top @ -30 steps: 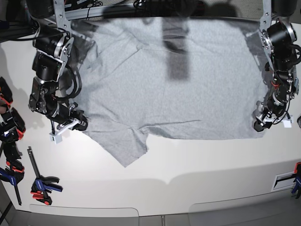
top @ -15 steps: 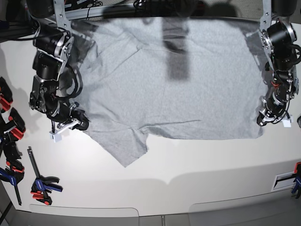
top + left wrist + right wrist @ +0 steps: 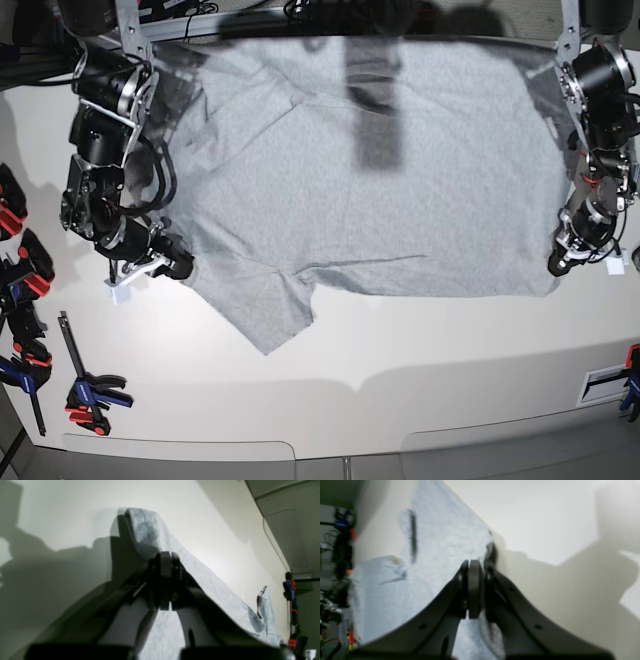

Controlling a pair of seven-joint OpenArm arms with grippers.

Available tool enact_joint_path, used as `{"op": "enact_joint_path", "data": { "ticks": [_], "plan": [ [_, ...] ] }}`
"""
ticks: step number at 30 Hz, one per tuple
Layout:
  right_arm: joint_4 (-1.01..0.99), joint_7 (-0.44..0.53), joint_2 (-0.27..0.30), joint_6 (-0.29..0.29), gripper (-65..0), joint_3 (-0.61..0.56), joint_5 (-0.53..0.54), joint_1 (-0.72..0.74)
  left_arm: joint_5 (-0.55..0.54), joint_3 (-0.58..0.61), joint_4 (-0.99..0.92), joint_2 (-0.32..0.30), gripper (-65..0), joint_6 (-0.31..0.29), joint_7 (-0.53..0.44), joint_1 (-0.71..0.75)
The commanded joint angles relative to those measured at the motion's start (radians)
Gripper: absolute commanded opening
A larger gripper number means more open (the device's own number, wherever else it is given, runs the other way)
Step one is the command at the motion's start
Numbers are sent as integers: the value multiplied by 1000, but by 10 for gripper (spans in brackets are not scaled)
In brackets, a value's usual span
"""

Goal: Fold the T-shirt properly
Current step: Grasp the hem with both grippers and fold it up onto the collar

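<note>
The light grey T-shirt lies spread flat on the white table, plain side up, with one sleeve pointing toward the front edge. At the shirt's right front corner, my left gripper is shut. In the left wrist view the left gripper pinches the T-shirt, whose corner stands up above the fingertips. My right gripper is at the shirt's left edge beside the sleeve. In the right wrist view the right gripper is shut on the edge of the T-shirt.
Several red, blue and black clamps lie along the table's left side, and another clamp sits at the right edge. A dark shadow falls across the back of the shirt. Bare table runs between the shirt and the front edge.
My left gripper has shut on the shirt's right front corner. The right arm has shifted slightly, still holding the left edge. The shirt has barely moved.
</note>
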Motion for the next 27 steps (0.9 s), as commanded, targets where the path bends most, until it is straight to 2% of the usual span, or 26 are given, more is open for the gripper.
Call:
{"op": "enact_joint_path", "data": {
  "ticks": [1, 4, 6, 9, 15, 20, 24, 27],
  "plan": [
    [47, 7, 14, 16, -650, 1, 38, 22, -24, -2, 14, -24, -650, -18, -16, -15],
    [135, -38, 15, 16, -650, 2, 58, -19, -76, -2, 15, -32, -650, -21, -16, 11],
    [198, -55, 15, 16, -650, 2, 59, -56, -114, -2, 15, -40, -650, -59, 4, 26],
    [305, -62, 14, 16, -650, 2, 70, -125, -212, -2, 15, -58, -650, -71, 77, 48],
    [515, -173, 15, 16, -650, 2, 211, -260, -381, -3, 15, -109, -650, -71, 217, 61],
    [659, -225, 14, 16, -650, 14, 243, -338, -504, -3, 15, -159, -650, -71, 358, 62],
    [750, -319, 13, 16, -650, 89, 253, -381, -600, -3, 16, -185, -650, -71, 439, 100],
    [785, -382, 12, 16, -650, 186, 323, -409, -618, -3, 16, -195, -650, -71, 448, 148]
  ]
}}
